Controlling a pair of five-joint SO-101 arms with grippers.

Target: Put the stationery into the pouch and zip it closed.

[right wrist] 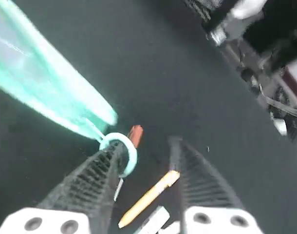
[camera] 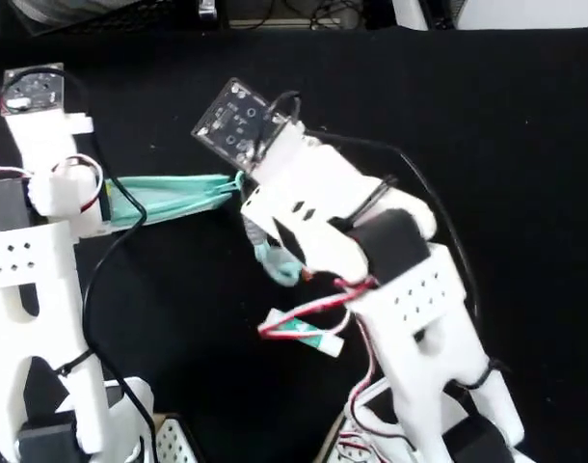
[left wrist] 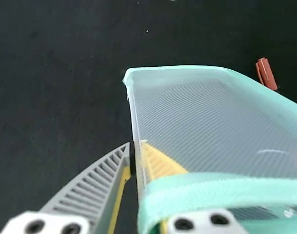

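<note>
Zip step, seemingly: pouch (left wrist: 207, 126) clamped in left gripper (left wrist: 139, 158), right gripper (right wrist: 148, 145) partly open with one finger at zip ring (right wrist: 133, 158), above loose pen (right wrist: 148, 197). Next: pinch zip ring squarely.

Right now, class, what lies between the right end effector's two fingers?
An orange pen lies on the table, seen in the right wrist view through the gap of the open right end effector.

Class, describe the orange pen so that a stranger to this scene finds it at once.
Start at the black table and find the teal mesh pouch, then follow it to its teal ring pull. Just past the ring lies the orange pen; it is long and slim, unlike the short red-brown piece beside it.
</note>
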